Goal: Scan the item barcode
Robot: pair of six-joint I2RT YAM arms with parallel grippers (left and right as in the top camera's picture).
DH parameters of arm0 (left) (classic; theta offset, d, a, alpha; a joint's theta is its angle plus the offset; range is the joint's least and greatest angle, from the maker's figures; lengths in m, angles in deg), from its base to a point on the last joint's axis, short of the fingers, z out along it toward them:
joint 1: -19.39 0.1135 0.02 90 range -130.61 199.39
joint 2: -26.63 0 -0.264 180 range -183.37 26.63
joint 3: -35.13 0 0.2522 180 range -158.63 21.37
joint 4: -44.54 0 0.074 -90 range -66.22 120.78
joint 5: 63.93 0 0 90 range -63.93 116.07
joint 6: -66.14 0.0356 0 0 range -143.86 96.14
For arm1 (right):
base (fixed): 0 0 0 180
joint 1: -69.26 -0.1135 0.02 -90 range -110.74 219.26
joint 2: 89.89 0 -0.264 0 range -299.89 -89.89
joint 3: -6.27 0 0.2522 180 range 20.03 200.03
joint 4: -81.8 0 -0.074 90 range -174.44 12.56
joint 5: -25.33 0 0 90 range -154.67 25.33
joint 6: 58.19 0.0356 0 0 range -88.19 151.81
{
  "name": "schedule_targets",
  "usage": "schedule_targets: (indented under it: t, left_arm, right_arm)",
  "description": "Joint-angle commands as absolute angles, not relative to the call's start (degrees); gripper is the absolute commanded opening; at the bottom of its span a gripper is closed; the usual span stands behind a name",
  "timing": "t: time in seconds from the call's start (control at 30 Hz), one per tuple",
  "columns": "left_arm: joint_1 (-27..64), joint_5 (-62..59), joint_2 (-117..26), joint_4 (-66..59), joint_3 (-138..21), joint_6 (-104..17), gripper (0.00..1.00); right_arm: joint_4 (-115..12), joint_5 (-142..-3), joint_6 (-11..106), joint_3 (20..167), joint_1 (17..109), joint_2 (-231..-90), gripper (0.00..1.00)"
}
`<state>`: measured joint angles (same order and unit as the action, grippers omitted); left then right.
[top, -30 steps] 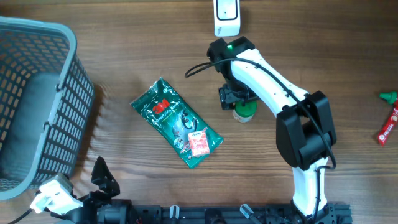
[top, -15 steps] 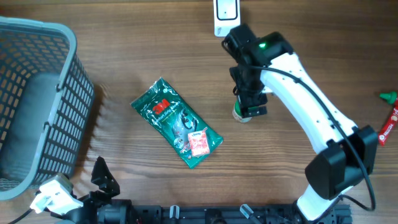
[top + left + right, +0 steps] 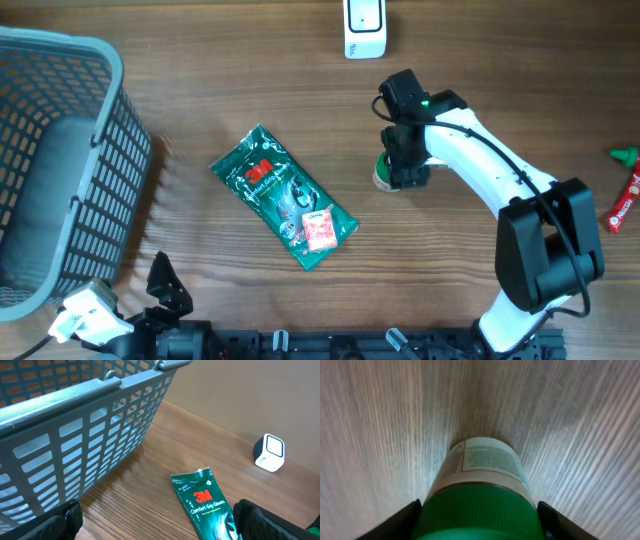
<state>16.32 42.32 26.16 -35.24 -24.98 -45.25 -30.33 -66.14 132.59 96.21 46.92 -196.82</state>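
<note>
A white bottle with a green cap (image 3: 383, 174) stands on the wooden table, right of centre. My right gripper (image 3: 403, 168) is over it, and in the right wrist view both fingers press against the sides of the green cap (image 3: 479, 512). The bottle's printed label (image 3: 490, 462) faces the camera there; I see no barcode on it. The white barcode scanner (image 3: 363, 28) stands at the table's far edge, also seen in the left wrist view as the scanner (image 3: 270, 452). My left gripper (image 3: 160, 525) is open and empty at the near left corner, by the basket.
A green 3M glove packet (image 3: 283, 197) lies flat in the middle of the table. A large grey mesh basket (image 3: 110, 150) fills the left side. At the right edge lie a red tube (image 3: 625, 200) and a small green piece (image 3: 625, 155).
My right arm turned its wrist over the bottle, and its jaws have narrowed from wide open to touching the green cap. The left arm and the glove packet have stayed still.
</note>
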Motion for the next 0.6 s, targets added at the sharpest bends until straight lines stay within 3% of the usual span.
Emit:
schedule_targets:
  t: [0.0,0.07,0.13,0.17,0.23,0.27,0.37,0.47,0.53,0.57]
  left_arm:
    - [16.08,42.63,26.35,-35.04,-25.03,-45.53,1.0]
    - [16.06,42.65,26.35,-35.04,-25.03,-45.53,1.0]
    - [16.06,42.65,26.35,-35.04,-25.03,-45.53,1.0]
    - [16.06,42.63,26.35,-35.04,-25.03,-45.53,1.0]
    - [16.06,42.65,26.35,-35.04,-25.03,-45.53,1.0]
    - [16.06,42.63,26.35,-35.04,-25.03,-45.53,1.0]
    - [16.06,42.65,26.35,-35.04,-25.03,-45.53,1.0]
    - [16.08,42.65,26.35,-35.04,-25.03,-45.53,1.0]
    - [16.06,42.65,26.35,-35.04,-25.03,-45.53,1.0]
    - [16.06,42.65,26.35,-35.04,-25.03,-45.53,1.0]
  right_arm:
    - [-29.31,-65.23,108.13,95.9,46.96,-197.67,0.61]
    - [-29.24,-65.34,92.72,95.93,47.0,-197.65,0.62]
    - [-28.02,-69.1,60.94,96.21,47.0,-197.52,0.61]
    - [-24.0,-69.1,46.73,96.98,46.98,-197.52,0.69]
    - [-19.8,-64.09,39.3,97.72,46.98,-197.52,0.75]
    - [-19.23,-62.23,39.08,97.83,46.98,-197.5,0.77]
    - [-17.29,-62.21,39.54,100.41,46.94,-197.46,0.97]
    - [-7.45,-62.12,44.63,110.42,46.94,-197.32,1.0]
    - [-2.07,-62.14,56.87,116.89,47.07,-196.87,1.0]
    - [2.3,-62.17,74.36,119.71,47.62,-195.93,1.0]
